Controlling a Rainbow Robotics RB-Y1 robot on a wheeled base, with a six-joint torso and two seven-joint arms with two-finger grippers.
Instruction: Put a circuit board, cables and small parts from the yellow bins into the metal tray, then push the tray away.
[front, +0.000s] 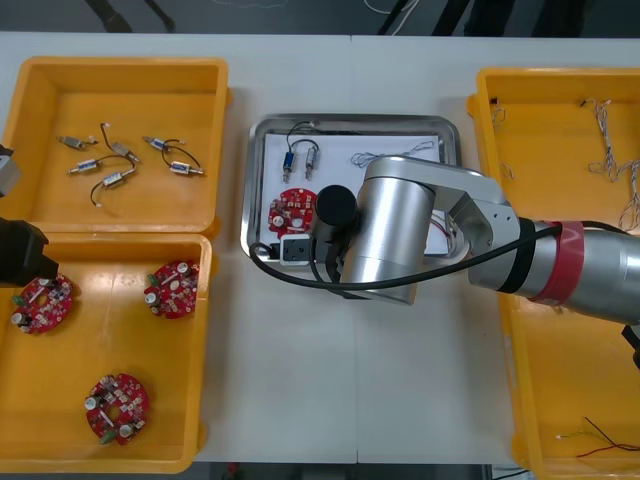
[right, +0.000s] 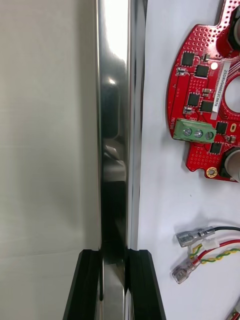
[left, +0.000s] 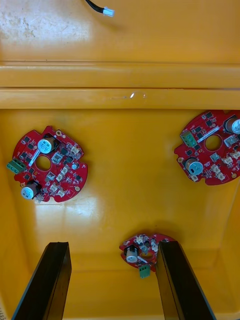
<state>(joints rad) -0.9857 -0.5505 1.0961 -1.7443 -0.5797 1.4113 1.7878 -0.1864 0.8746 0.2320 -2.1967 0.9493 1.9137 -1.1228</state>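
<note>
The tray (right: 116, 100) is pinched at its rim by the right gripper (right: 115, 256); the left gripper (left: 112, 246) is held spread over boards (left: 47, 164).

Printed code on a narrow white label (right: 223, 85) across the red circuit board (right: 200, 155) lying in the metal tray (right: 116, 100), seen from the right wrist; characters running sideways beside the board's round hole, too small to read surely. Tiny white lettering next to the green terminal block (right: 195, 131), equally unreadable. Nothing legible elsewhere.
</note>
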